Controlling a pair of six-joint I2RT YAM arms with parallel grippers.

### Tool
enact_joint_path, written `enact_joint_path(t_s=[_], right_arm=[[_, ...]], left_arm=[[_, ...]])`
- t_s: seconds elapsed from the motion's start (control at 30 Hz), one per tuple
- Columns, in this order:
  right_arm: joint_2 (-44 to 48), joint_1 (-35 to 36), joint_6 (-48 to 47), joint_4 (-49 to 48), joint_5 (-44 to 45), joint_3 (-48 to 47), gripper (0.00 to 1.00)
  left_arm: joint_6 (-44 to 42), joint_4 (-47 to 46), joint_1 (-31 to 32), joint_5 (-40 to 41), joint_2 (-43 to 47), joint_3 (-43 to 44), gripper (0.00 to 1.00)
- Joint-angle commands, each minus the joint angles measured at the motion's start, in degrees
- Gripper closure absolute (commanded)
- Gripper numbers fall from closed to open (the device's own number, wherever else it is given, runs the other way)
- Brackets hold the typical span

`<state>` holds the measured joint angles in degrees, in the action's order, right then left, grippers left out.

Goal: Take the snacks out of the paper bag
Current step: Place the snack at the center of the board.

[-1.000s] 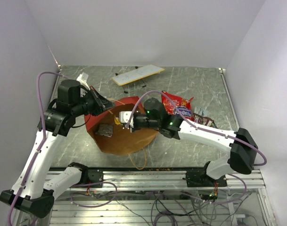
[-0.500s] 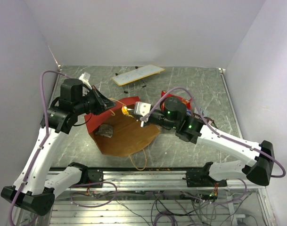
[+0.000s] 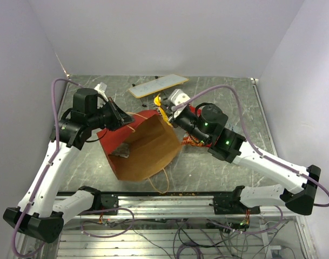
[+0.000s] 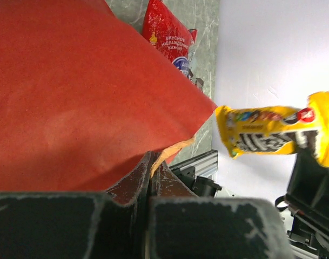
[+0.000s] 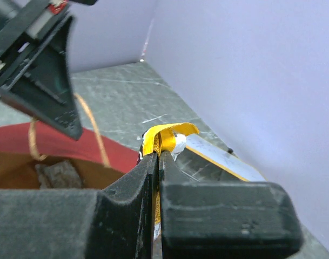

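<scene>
Left gripper (image 3: 122, 120) is pinched shut on a string handle of the bag (image 3: 153, 147), with only the string between the jaws. In the left wrist view the red outer wall (image 4: 72, 91) fills most of the frame and the tan string handle runs into the closed fingers (image 4: 129, 186).

The bag sits mid-table between the two arms. It is tipped so its mouth opens toward the top camera, with the brown inside showing. One string handle (image 3: 162, 182) loops out over the near edge. Another handle (image 5: 94, 135) curves up into the left gripper.

Right gripper (image 3: 165, 110) is raised outside the bag, just past its far rim, with the jaws fully closed on a yellow packet (image 3: 160, 105). In the right wrist view the packet's crimped end (image 5: 167, 133) sticks up between the fingers (image 5: 132, 189). In the left wrist view the packet (image 4: 267, 129) hangs in the air clear of the bag, logo side showing, with the right gripper's black body at its right end.

A grey packet (image 3: 119, 153) lies inside the bag, low on the left of the inner wall. It also shows in the right wrist view (image 5: 59, 174).

The chip bag (image 4: 167, 32) lies on the table (image 3: 229, 94) beyond the bag. In the top view the right arm mostly hides it. More small packets lie beside it, too hidden to tell their colours.

A white board (image 3: 158, 84) stands at the far side of the table, well apart from the bag.
</scene>
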<state>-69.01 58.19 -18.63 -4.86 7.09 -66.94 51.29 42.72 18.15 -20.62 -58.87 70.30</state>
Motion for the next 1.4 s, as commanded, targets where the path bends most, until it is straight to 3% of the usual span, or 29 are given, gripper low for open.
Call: enact_joint_path(t_s=[0.0,0.23,0.43,0.57,0.8,1.07,1.37], right_arm=[[2.17,-0.05,2.99,-1.81,8.27,-2.83,1.0],[3.04,-0.08,4.69,-1.09,11.96,-3.15,1.0],[3.19,-0.48,6.16,2.44,26.78,-4.35,1.0],[3.11,-7.09,13.57,12.72,31.55,-5.87,1.0],[3.88,-25.75,34.9,28.56,29.79,-0.67,1.0],[2.25,-47.44,49.52,33.31,11.42,11.56,1.0],[-2.39,-52.04,50.92,28.0,3.7,17.16,1.0]], left_arm=[[-1.45,-0.98,-0.23,-1.19,-0.09,0.99,0.93],[-0.27,-2.69,-0.22,-1.35,0.05,0.41,0.93],[0.71,-4.77,-0.24,-1.65,0.51,-0.83,0.93],[1.01,-5.81,-0.28,-2.14,-0.02,-1.04,0.93],[0.54,-6.36,-0.31,-3.1,-1.6,-0.67,0.93],[0.23,-5.87,-0.31,-3.66,-2.05,-0.37,0.93],[0.79,-5.53,-0.4,-3.72,-0.48,-1.81,0.93]])
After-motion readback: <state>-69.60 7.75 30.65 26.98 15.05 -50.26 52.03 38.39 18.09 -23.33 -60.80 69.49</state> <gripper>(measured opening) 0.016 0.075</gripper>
